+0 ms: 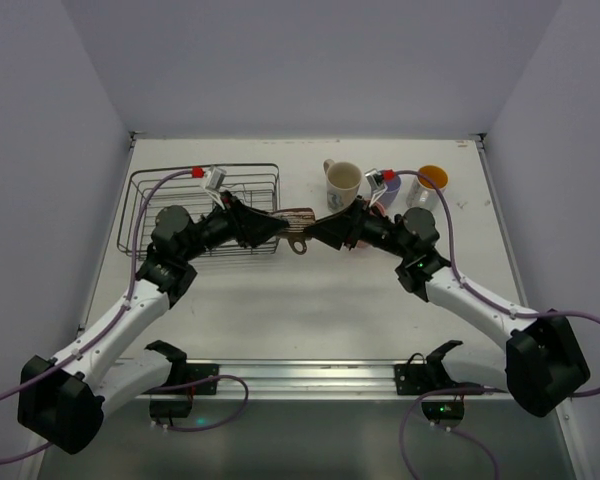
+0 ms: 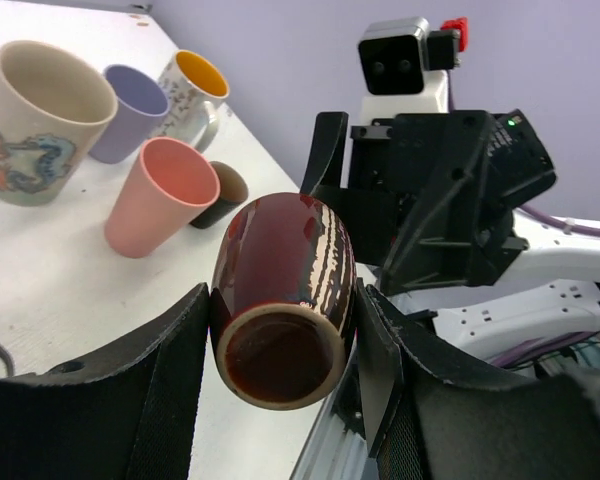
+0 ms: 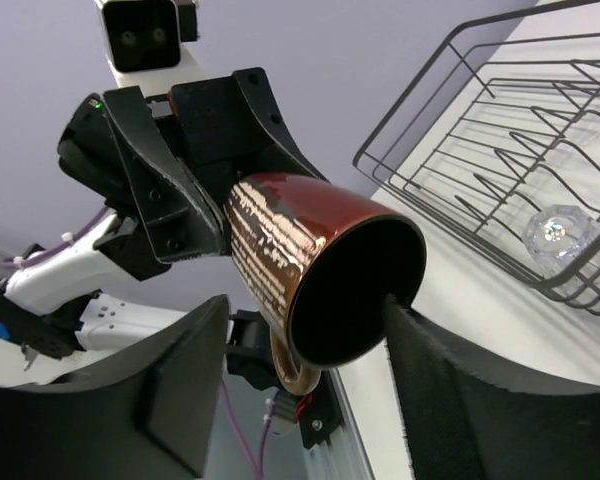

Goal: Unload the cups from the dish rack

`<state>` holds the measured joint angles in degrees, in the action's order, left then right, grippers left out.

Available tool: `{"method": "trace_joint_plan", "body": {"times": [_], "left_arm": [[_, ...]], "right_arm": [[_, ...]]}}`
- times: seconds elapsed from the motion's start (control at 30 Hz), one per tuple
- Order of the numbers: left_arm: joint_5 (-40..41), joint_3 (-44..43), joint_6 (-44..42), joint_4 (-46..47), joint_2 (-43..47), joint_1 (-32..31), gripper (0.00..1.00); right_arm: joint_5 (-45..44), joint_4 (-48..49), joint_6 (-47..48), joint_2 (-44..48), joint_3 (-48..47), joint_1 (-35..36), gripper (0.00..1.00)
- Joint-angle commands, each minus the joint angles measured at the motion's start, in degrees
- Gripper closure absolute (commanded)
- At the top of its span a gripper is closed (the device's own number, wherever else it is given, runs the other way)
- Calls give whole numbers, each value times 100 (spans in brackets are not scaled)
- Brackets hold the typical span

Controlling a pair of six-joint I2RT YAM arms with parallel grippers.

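A glossy brown cup (image 1: 296,222) hangs on its side in the air between my two grippers, handle down. My left gripper (image 1: 280,228) is shut on its base end, both fingers pressed against its sides in the left wrist view (image 2: 285,310), where the brown cup (image 2: 285,265) points at the right arm. My right gripper (image 1: 316,232) is open around the mouth end; in the right wrist view (image 3: 305,320) one finger sits at the rim of the cup (image 3: 280,250) and the other stands apart. The dish rack (image 1: 150,185) stands at the far left and holds a clear glass (image 3: 555,235).
On the table at the far right stand a cream printed mug (image 1: 342,183), a lavender tumbler (image 2: 130,110), a pale mug with an orange inside (image 1: 430,182), a salmon-pink tumbler (image 2: 155,200) and a black mug (image 2: 222,195). The rack's wire wall (image 3: 460,100) is just beyond the brown cup.
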<state>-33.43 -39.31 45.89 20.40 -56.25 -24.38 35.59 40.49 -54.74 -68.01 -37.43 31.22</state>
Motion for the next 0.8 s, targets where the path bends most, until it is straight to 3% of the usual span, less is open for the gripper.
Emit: {"method": "trace_joint_plan", "body": {"times": [0.0, 0.2, 0.23, 0.33, 0.43, 0.47, 0.57, 0.6, 0.67, 0.77], "left_arm": [[-489, 72, 465, 965, 53, 30, 100], [-507, 187, 623, 1141, 26, 21, 95], [-428, 196, 649, 1141, 26, 21, 94], [-375, 213, 641, 1141, 35, 21, 86], [-357, 213, 606, 1098, 26, 21, 75], [-340, 187, 553, 984, 61, 21, 63], [-86, 12, 53, 484, 175, 30, 40], [46, -215, -140, -127, 271, 21, 26], [713, -637, -772, -1199, 342, 21, 11], [1496, -893, -1301, -1906, 518, 30, 2]], "right_arm": [[299, 660, -194, -151, -274, 50, 38], [686, 1381, -695, -476, -353, 121, 54], [703, 1461, -748, -520, -370, 130, 63], [809, 1742, -933, -670, -423, 173, 74], [844, 1989, -1108, -758, -449, 191, 92], [809, 1972, -1109, -714, -441, 200, 100], [651, 1525, -750, -513, -423, 200, 100], [581, 897, -557, -303, -440, 200, 100], [221, -332, 137, -73, -581, 209, 100], [-192, -1416, 841, 261, -757, 200, 100]]}}
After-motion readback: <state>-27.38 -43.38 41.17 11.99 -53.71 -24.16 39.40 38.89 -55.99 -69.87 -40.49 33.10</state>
